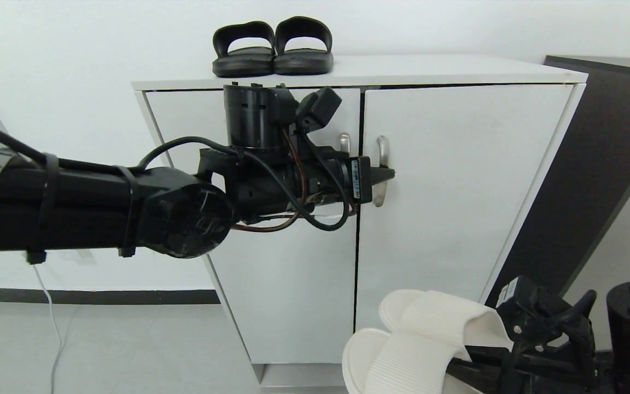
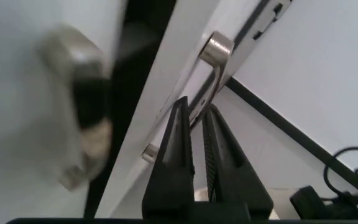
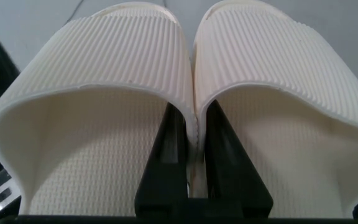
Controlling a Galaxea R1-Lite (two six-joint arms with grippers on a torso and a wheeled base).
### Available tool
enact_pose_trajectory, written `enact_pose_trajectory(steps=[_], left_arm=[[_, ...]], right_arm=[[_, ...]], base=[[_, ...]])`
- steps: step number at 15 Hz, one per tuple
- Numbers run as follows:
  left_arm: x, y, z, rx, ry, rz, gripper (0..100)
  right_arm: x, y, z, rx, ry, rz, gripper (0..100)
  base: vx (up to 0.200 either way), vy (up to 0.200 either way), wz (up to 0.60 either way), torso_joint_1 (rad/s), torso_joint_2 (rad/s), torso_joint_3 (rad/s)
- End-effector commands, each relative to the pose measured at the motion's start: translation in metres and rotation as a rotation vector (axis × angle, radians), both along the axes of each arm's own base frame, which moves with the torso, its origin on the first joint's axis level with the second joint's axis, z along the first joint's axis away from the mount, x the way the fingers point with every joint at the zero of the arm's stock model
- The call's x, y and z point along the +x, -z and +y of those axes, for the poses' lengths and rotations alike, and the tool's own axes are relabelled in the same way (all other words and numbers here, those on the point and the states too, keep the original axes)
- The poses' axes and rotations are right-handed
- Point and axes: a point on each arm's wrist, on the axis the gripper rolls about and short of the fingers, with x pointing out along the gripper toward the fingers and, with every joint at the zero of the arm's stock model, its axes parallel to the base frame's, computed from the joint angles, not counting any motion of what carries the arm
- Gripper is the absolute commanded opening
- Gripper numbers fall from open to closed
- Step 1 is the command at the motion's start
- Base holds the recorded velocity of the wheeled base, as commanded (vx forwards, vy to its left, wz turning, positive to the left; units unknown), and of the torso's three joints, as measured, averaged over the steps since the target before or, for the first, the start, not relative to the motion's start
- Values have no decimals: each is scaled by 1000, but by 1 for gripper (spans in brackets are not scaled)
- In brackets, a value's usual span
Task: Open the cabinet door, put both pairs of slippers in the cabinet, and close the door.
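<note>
A white two-door cabinet stands before me with both doors looking closed. A pair of black slippers rests on its top. My left gripper reaches across the left door and is shut on the right door's metal handle. In the left wrist view the handle runs between the narrow fingers of that gripper. Low at the right, a pair of white ribbed slippers is held side by side. My right gripper is shut on the touching inner strap edges of these white slippers.
The left door's handle sits just behind my left wrist. A dark panel leans beside the cabinet's right side. A white cable hangs down the wall at the left, above a dark baseboard strip.
</note>
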Motion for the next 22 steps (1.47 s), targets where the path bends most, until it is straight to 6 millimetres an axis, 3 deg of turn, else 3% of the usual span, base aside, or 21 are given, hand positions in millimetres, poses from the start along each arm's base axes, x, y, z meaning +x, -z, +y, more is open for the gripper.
enact_pose_trajectory(steps=[1, 7, 9, 13, 19, 22], left_arm=[[-21, -7, 10, -11, 16, -11, 0], [-80, -12, 25, -6, 97, -6, 0], [-88, -10, 33, -2, 101, 8, 0], [-65, -1, 40, -27, 30, 35, 0], [-18, 31, 3, -78, 21, 7, 0], [-9, 33, -4, -97, 16, 31, 0]], right_arm=[[-10, 0, -7, 16, -76, 1, 0], [-20, 3, -16, 10, -166, -17, 0], [-21, 4, -16, 10, -167, -15, 0], [-30, 15, -19, -25, -225, 2, 0], [-36, 25, -23, -70, -263, 10, 0], [-40, 32, -25, -97, -283, 18, 0]], base=[[0, 0, 0, 0, 0, 0], [0, 0, 0, 0, 0, 0], [0, 0, 0, 0, 0, 0], [0, 0, 0, 0, 0, 0], [0, 0, 0, 0, 0, 0], [0, 0, 0, 0, 0, 0]])
